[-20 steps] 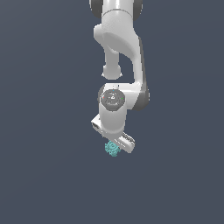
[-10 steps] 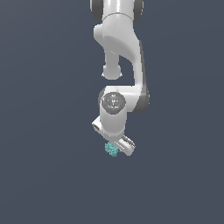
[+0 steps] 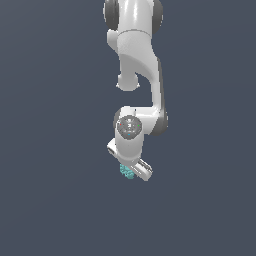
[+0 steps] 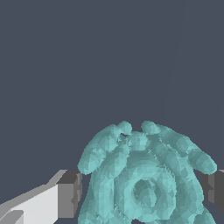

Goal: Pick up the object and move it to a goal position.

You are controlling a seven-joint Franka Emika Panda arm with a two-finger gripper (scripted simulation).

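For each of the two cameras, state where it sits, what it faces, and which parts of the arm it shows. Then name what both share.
Exterior view: off the arm, its position not determinable, facing the white arm against a plain dark background; the gripper hangs at its lower end.
Wrist view: on the wrist, looking along the gripper at the teal object; a dark finger pad shows on each side.
Shared: the teal object and the gripper.

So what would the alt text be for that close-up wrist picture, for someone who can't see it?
A knobbly teal piece with a round centre and rounded lobes fills the lower part of the picture, sitting between two grey fingers at either side. Behind it is only plain dark blue-grey.
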